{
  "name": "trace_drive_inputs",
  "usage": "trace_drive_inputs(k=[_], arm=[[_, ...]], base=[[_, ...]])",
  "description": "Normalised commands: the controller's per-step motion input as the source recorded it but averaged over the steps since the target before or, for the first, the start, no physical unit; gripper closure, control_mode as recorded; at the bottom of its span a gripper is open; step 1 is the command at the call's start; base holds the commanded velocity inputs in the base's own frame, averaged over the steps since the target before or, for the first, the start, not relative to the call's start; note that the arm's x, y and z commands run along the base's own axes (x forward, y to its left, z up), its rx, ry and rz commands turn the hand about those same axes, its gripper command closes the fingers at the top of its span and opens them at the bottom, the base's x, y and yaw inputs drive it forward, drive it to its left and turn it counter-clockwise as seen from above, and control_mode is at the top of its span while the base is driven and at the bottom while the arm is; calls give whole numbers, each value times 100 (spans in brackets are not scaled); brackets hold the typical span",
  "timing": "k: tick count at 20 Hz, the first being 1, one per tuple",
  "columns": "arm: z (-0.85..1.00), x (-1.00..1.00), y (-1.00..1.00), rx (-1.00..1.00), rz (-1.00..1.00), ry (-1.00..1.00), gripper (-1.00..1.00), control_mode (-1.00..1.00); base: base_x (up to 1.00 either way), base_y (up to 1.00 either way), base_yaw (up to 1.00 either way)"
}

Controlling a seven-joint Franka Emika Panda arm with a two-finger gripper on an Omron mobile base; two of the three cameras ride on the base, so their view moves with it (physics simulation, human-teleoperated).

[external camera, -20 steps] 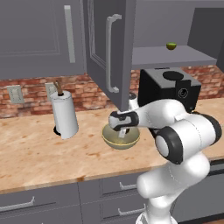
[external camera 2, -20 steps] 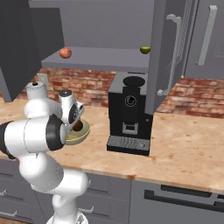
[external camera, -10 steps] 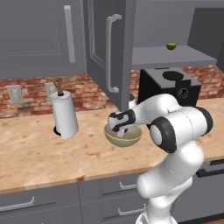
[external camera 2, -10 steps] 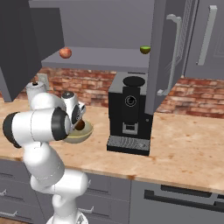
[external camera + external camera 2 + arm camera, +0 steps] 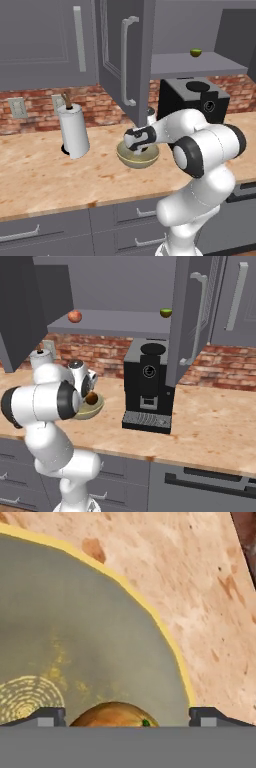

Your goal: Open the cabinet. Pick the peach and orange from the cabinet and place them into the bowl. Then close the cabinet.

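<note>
jaws spread wide over the bowl, the orange lying between the tips.

the two-finger gripper (image 5: 127, 714) stands wide open, its dark fingertips (image 5: 47, 716) well apart on either side of the small round brownish-orange orange (image 5: 114, 714), which sits in the bowl; whether the tips touch it cannot be told. the white arm bends low from the base and reaches left, its hand right over the wide shallow olive-tan bowl (image 5: 131, 159) with the yellow rim, on the speckled tan stone counter (image 5: 45, 172). the grey wall cabinet (image 5: 192, 321) stands open above; on its grey shelf the small pink-red peach (image 5: 74, 316) lies to the left and a small green fruit (image 5: 166, 312) to the right. a black coffee machine (image 5: 149, 387) stands right of the bowl, a white paper-towel roll (image 5: 73, 133) to its left.
</note>
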Motion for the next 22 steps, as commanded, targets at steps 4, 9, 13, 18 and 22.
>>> trace_drive_inputs(k=[4,9,13,18,22], arm=[[65,-8,0,0,0,-13,-100,-100],[76,-21,0,0,0,-14,-100,-100],[78,-30,-6,1,0,-12,-100,-100],[86,-26,-34,8,0,-16,-100,-100],[95,-24,-49,14,0,-20,-100,-100]], base=[[0,0,0],[0,0,0],[0,0,0],[0,0,0],[0,0,0]])
